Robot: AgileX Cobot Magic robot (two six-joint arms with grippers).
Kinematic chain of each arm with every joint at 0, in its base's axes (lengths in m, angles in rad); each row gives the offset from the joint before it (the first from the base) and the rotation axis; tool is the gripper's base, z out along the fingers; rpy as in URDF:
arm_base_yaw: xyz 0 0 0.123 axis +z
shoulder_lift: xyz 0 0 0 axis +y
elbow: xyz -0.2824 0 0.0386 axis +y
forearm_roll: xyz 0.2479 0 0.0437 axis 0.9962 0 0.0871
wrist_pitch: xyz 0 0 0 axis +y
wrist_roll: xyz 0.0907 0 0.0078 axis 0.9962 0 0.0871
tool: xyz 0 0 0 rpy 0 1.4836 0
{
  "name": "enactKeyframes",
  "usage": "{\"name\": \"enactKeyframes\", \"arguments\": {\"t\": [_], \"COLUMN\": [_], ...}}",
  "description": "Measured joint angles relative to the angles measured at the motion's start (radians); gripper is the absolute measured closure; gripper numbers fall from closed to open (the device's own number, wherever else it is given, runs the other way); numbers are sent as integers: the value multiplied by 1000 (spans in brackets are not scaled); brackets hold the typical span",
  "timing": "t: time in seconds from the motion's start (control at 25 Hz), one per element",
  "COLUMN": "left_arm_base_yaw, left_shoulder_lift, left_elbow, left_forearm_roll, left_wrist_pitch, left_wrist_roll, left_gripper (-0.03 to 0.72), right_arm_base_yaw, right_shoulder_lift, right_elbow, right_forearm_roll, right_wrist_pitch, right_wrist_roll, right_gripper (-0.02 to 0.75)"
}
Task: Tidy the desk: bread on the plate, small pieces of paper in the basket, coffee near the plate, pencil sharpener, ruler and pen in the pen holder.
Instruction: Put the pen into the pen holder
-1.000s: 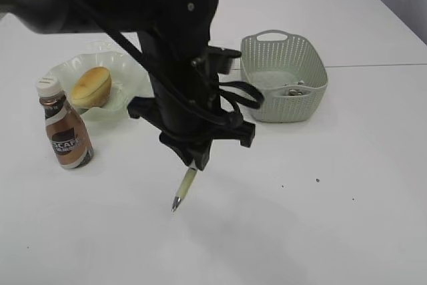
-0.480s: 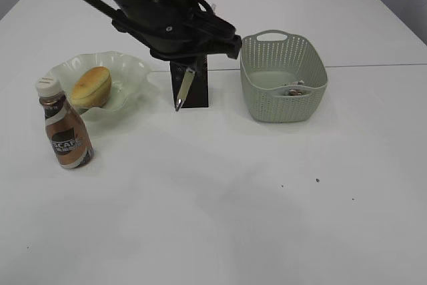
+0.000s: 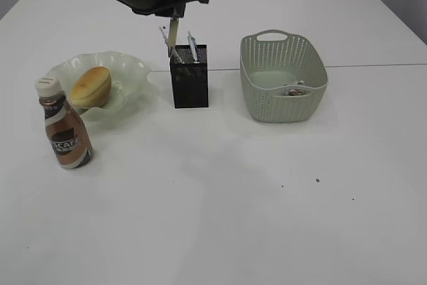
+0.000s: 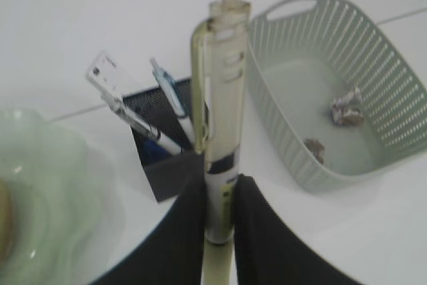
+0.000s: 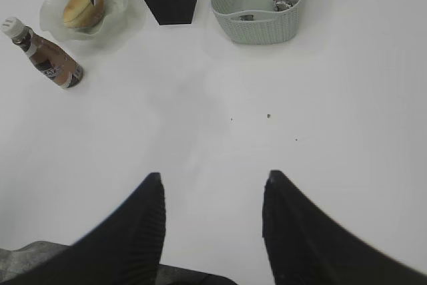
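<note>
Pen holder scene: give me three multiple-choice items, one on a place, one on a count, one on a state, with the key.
1. Where is the bread?
A. on the plate
B. in the basket
C. beside the coffee bottle on the table

2. How many crumpled paper pieces lie in the basket, in the left wrist view?
A. none
B. two
C. six

3. What is the left claw doing?
A. hanging open
B. gripping the pen above the pen holder
C. holding the ruler

Key: 1 A, the bread sits in the wavy plate. 2 B, two wads show. 3 B, both fingers clamp the pen's barrel.
</note>
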Motion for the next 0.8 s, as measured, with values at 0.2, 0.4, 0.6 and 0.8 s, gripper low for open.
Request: {"name": "enactKeyframes", "arguments": {"t": [0.2,0.4,0.6,0.8], "left_arm_base_yaw": [63,108,133,162], "left_shoulder_lift": [0,61,131,195], "left_elbow": [0,0,0,0], "left_forearm_roll": [30,41,63,71], "left_wrist_pitch": [-172,-321,-465,-607], "left_wrist_roll": [0,0,0,-2], "left_gripper": [626,626,626,626], "right_arm_base_yaw": [0,0,0,0], "right_shoulder_lift": [0,0,0,0], "right_elbow": [0,0,0,0], "right_forearm_roll": [2,7,8,8], "right_wrist_pitch": [0,0,0,0], "right_wrist_roll": [0,0,0,0], "right_gripper": [385,385,385,385]}}
